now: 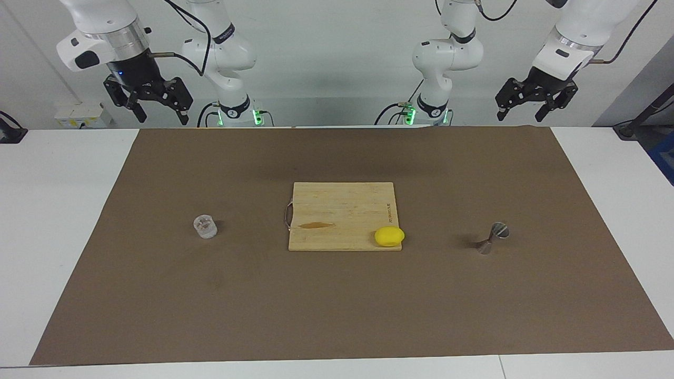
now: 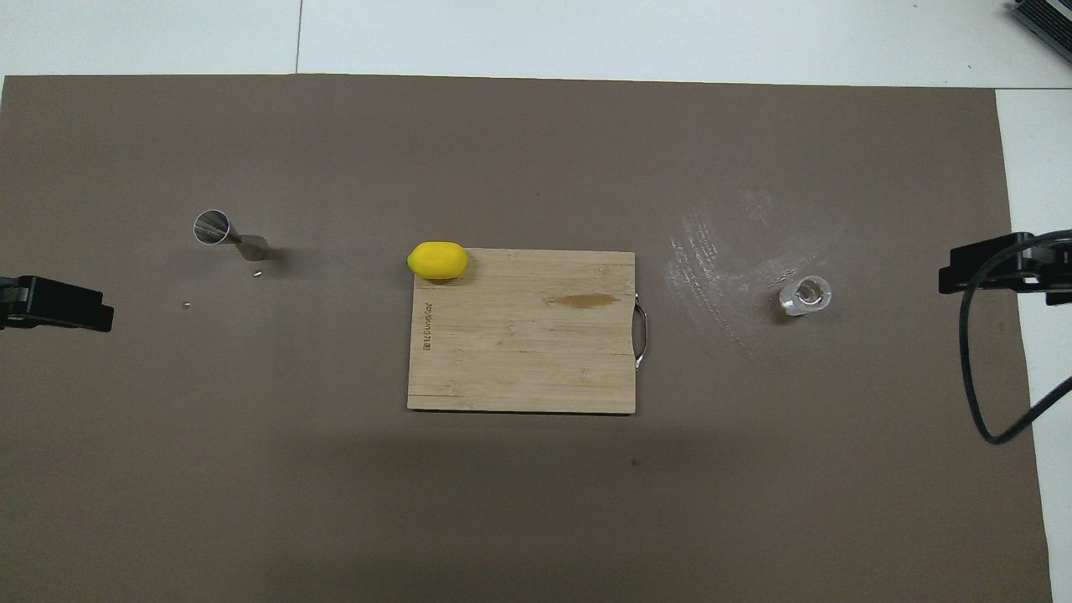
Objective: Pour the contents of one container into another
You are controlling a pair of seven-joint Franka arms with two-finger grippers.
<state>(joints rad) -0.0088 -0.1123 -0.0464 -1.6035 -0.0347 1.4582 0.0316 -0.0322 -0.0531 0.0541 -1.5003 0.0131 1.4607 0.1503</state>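
Clear thick-walled cylindrical cup (image 1: 205, 227) and hourglass metal jigger (image 1: 493, 238) flank rectangular wooden board (image 1: 342, 210); smooth yellow lemon (image 1: 389, 236) on board corner. Left end effector (image 1: 528, 108), right end effector (image 1: 156, 108): raised, wide, empty.

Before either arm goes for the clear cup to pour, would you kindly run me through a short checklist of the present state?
1. Clear cup upright on the brown mat, toward the right arm's end: ok.
2. Metal jigger upright, toward the left arm's end: ok.
3. Right gripper raised at its base, open, holding nothing: ok.
4. Left gripper raised at its base, open, waiting: ok.
5. Cutting board with lemon lies between cup and jigger; nothing touches either: ok.
6. Cup's contents: cannot tell.
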